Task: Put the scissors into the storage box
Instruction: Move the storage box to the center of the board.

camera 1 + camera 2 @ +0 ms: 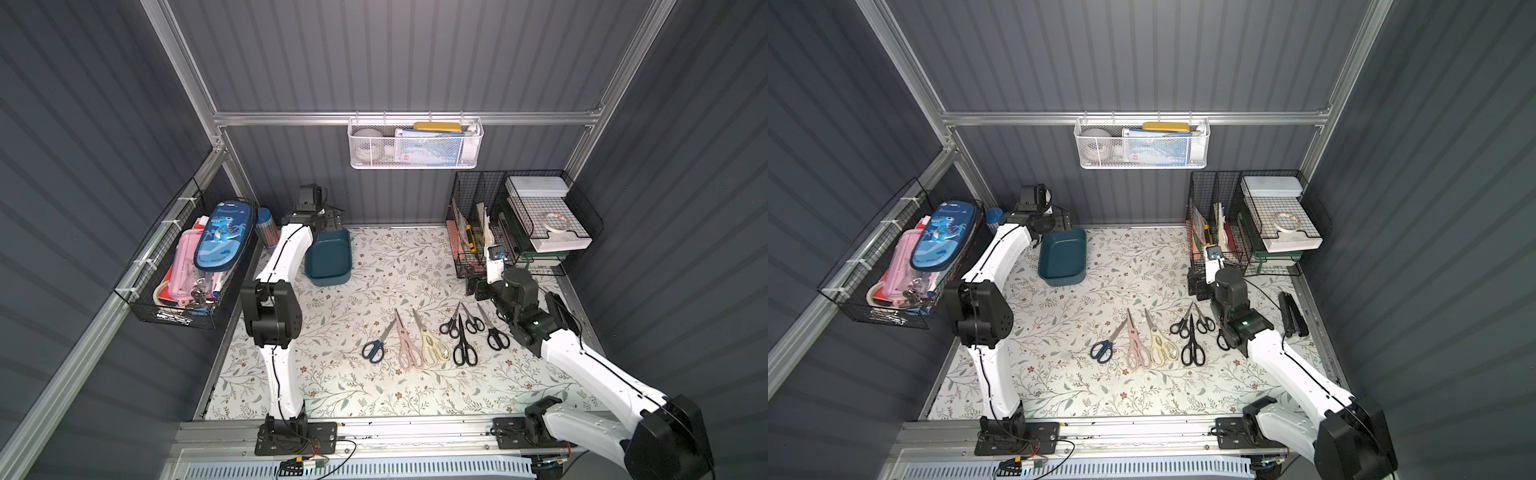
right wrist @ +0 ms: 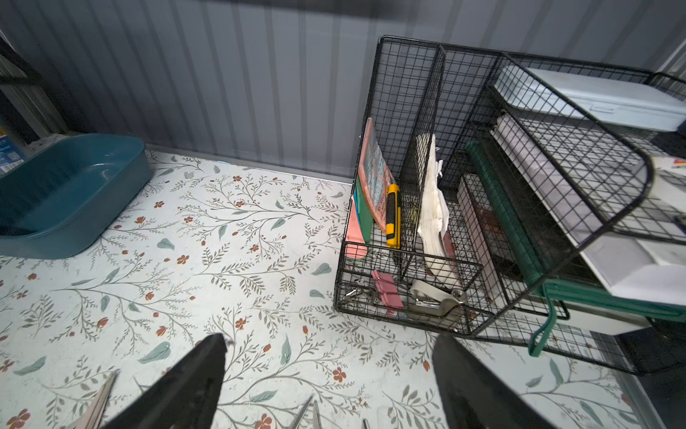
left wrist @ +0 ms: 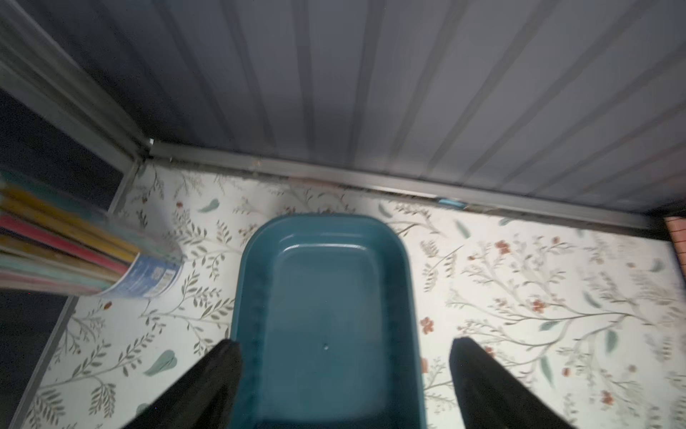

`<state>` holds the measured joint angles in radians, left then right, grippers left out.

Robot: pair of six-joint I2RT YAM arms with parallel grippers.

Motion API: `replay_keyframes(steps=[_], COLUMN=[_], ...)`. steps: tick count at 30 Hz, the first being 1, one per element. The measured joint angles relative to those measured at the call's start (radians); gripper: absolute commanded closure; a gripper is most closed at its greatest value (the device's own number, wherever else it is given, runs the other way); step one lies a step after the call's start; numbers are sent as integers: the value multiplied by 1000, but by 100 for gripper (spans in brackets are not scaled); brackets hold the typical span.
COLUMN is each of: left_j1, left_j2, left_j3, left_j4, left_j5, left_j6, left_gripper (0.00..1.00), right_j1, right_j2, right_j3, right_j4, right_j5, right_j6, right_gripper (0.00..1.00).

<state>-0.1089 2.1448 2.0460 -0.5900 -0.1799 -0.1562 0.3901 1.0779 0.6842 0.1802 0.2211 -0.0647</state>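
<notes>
floral mat (image 1: 353, 390), front to back: seven scissors (image 1: 432, 347) lie in a row at centre. right gripper (image 2: 330, 345) just beyond them, jaws wide apart, empty. left gripper (image 3: 345, 345) likewise, over empty storage box (image 1: 328, 255), far left by back wall.

storage box (image 1: 328, 255): dark teal
bench (image 1: 374, 395): white, green leafy sprigs, small red-brown flowers
leftmost scissors (image 1: 379, 340): dark blue handles
shears (image 1: 405, 340): pink handles
neighbouring shears (image 1: 428, 338): cream handles
long scissors (image 1: 460, 337): black handles
pencil case (image 1: 224, 235): blue, dinosaur print
</notes>
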Motion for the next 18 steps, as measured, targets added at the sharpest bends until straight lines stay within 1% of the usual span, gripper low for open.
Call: replay_keyframes(steps=[4, 6, 9, 10, 14, 16, 18], left_j1=[49, 73, 108, 117, 127, 123, 120], left_j2=[92, 108, 112, 114, 133, 142, 148], left_j3=[48, 45, 28, 26, 21, 0, -39], left_j4=[-108, -132, -139, -138, -136, -127, -118], left_j5=[-24, -31, -31, -33, -34, -33, -31], left_j6=[-21, -25, -27, -27, -12, -5, 4], left_gripper=[11, 16, 17, 20, 24, 25, 29], right_j1=[4, 4, 4, 4, 4, 4, 4], right_j2=[-27, -29, -28, -27, -14, -3, 9], right_j3=[-39, -53, -68, -71, -76, -77, -79], right_j4=[-14, -23, -31, -32, -31, -32, -31], right_j5=[6, 12, 17, 18, 19, 19, 19], right_j6=[0, 0, 2, 4, 9, 15, 22], right_gripper=[9, 9, 9, 10, 11, 12, 12])
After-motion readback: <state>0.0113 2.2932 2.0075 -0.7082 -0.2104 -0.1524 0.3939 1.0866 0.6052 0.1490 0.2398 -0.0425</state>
